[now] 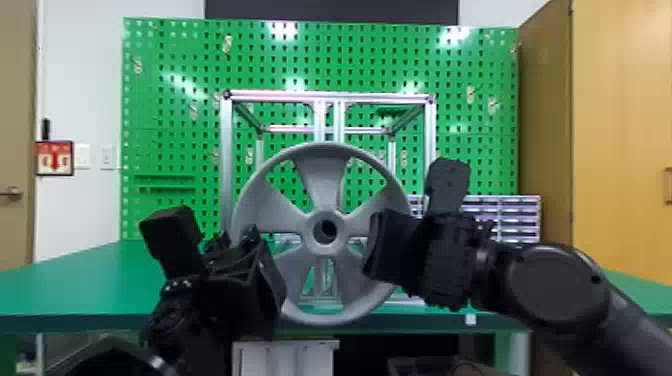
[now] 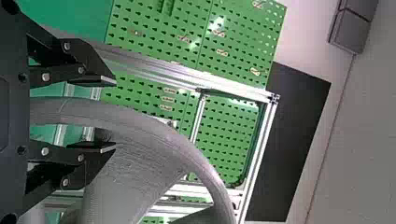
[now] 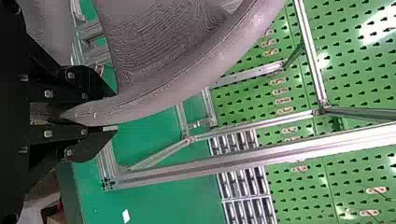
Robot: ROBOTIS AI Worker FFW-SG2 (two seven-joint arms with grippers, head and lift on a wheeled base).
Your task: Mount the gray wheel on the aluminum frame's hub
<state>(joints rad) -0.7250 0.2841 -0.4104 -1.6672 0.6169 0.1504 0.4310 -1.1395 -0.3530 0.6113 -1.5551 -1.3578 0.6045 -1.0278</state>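
green pegboard point(image 1: 170, 120) behind green table point(image 1: 95, 280) | drawer rack point(image 1: 520, 215) | red sign point(image 1: 55, 158), left | wooden cabinet point(image 1: 620, 130), right

Right gripper point(image 1: 375, 245) shut on gray wheel's rim point(image 3: 177, 86) at about wheel's four o'clock, one finger each side. Aluminum frame point(image 3: 261, 155) beyond, standing on green bench point(image 3: 154, 200). Small drawers point(image 3: 245, 184) behind frame, around its four o'clock. Green pegboard point(image 3: 355, 79) rises behind, toward twelve.

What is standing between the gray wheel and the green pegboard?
The aluminum frame stands there: in the head view, the gray wheel overlaps its bars, which overlap the green pegboard.
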